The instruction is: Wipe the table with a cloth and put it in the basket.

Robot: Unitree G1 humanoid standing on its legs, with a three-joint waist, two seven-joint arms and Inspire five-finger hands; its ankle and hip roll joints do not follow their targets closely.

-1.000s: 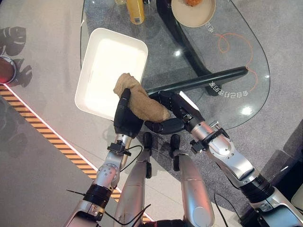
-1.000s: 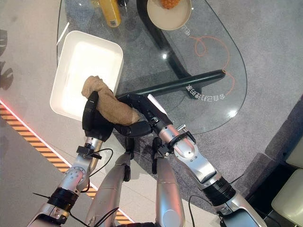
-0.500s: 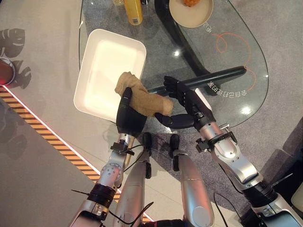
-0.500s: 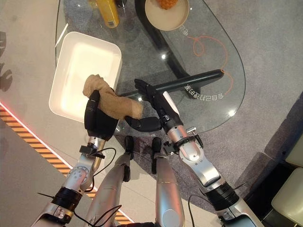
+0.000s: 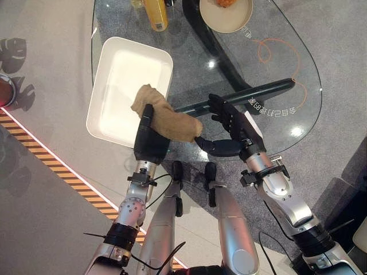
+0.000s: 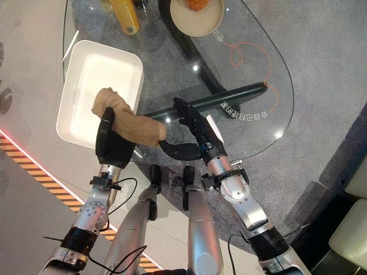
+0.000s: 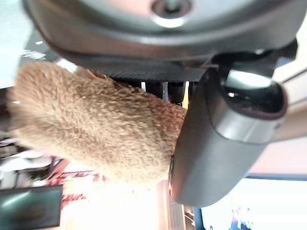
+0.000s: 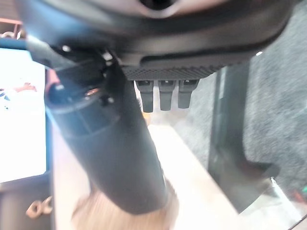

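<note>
Gripping a tan cloth [image 5: 166, 117], the left robot hand [image 5: 150, 141] shows in the left eye view at the desk's [image 5: 275, 69] near edge, its fingers curled round the cloth. The cloth's upper end overlaps the near right corner of the white basket [image 5: 129, 86]. The right robot hand [image 5: 232, 129] hangs beside the cloth's free end with fingers spread and holds nothing; whether its thumb touches the cloth cannot be told. At the desk's far edge stand a yellow bottle [image 5: 156, 14] and a bowl [image 5: 226, 14].

Seen from the left wrist, thumb [image 7: 220, 139] and fingers pinch the fuzzy cloth [image 7: 96, 134].

Seen from the right wrist, the fingers [image 8: 160, 93] stand straight, and the thumb [image 8: 112, 148] reaches toward the cloth [image 8: 96, 213].
</note>
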